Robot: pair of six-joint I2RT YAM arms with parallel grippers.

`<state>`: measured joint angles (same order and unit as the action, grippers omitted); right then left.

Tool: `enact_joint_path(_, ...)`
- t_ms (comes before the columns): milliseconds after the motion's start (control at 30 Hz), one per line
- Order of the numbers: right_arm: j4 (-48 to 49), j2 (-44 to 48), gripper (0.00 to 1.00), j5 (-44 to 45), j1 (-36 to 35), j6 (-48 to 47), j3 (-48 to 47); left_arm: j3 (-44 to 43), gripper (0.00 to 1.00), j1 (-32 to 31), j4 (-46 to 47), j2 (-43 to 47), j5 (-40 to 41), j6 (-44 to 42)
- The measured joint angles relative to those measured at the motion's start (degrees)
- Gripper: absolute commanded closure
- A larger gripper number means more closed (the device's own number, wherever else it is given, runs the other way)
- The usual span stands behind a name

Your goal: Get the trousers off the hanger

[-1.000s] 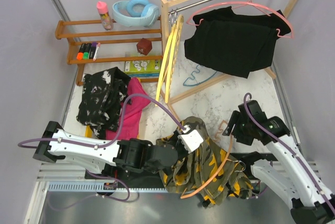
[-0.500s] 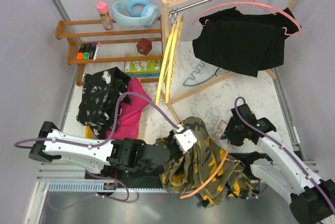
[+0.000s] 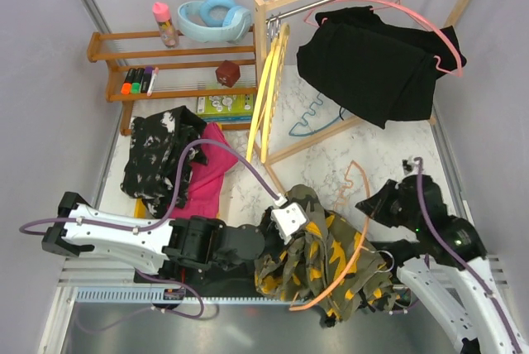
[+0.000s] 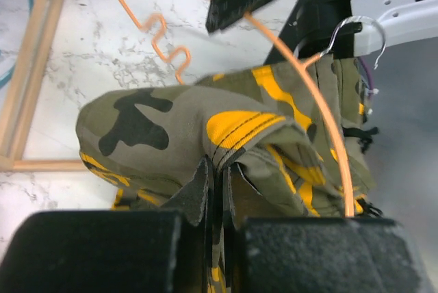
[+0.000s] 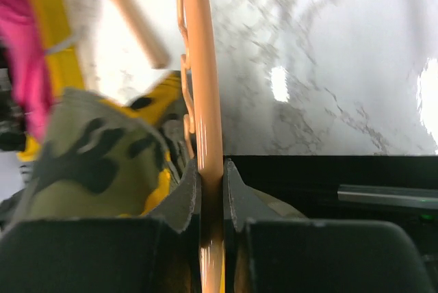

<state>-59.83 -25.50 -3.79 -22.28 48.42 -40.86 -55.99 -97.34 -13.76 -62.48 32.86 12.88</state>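
My left fingers: clamped on a camouflage trousers fold.
My right fingers: clamped on the orange hanger.
Handling: soft, light cloth; I'd hold bunched folds.

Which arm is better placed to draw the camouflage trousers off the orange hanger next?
Left, probably. The left gripper pinches a fold of the camouflage trousers, so it can pull the cloth; the right gripper clamps the orange hanger and can steady it.
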Motion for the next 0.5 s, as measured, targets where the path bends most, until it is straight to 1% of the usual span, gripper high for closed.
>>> enact_joint_path(67, -2.56, 0.39, 1.0, 0.42, 0.0, -2.71, -6.91, -0.52, 0.98, -0.02, -0.52, 0.11, -1.05, 1.25)
enact_joint_path(133, -4.44, 1.16, 1.0, 0.57, 0.0, -5.14, -12.9, -1.38, 0.95, -0.02, -0.74, -0.2, -2.05, 1.84)
enact_joint_path(167, -5.11, 1.64, 1.0, 0.55, 0.0, -6.56, -15.65, -2.14, 0.91, -0.02, -0.74, -0.66, -2.75, 2.01)
enact_joint_path(200, -5.64, 2.08, 1.0, 0.26, 0.02, -7.74, -17.86, -3.02, 0.84, -0.02, -0.74, -1.33, -3.39, 2.12)
enact_joint_path(267, -6.47, 2.91, 1.0, -0.37, 0.07, -10.27, -21.27, -4.55, 0.76, -0.11, -0.63, -2.75, -4.98, 2.27)
enact_joint_path(300, -7.04, 3.1, 1.0, -0.63, 0.07, -11.61, -22.64, -5.05, 0.65, -0.26, -0.55, -3.39, -5.79, 2.29)
enact_joint_path(333, -7.58, 3.08, 1.0, -0.85, 0.07, -12.87, -23.91, -5.44, 0.58, -0.57, -0.5, -4.02, -6.49, 2.27)
enact_joint_path(367, -8.17, 2.95, 1.0, -1.14, 0.07, -14.03, -24.94, -5.84, 0.48, -0.9, -0.48, -4.57, -7.1, 2.29)
enact_joint_path(400, -8.74, 2.71, 1.0, -1.49, 0.07, -15.12, -25.86, -6.19, 0.23, -1.25, -0.5, -5.09, -7.69, 2.21)
enact_joint_path(433, -9.11, 2.43, 1.0, -1.84, 0.07, -15.98, -26.6, -6.51, 0.17, -1.6, -0.5, -5.46, -8.07, 2.08)
enact_joint_path(467, -9.77, 1.99, 1.0, -2.23, 0.07, -16.83, -27.56, -6.82, 0.04, -1.9, -0.57, -5.77, -8.31, 1.99)
enact_joint_path(500, -10.43, 1.42, 1.0, -2.71, 0.07, -17.51, -28.65, -7.04, 0.0, -2.19, -0.57, -5.84, -8.57, 2.36)
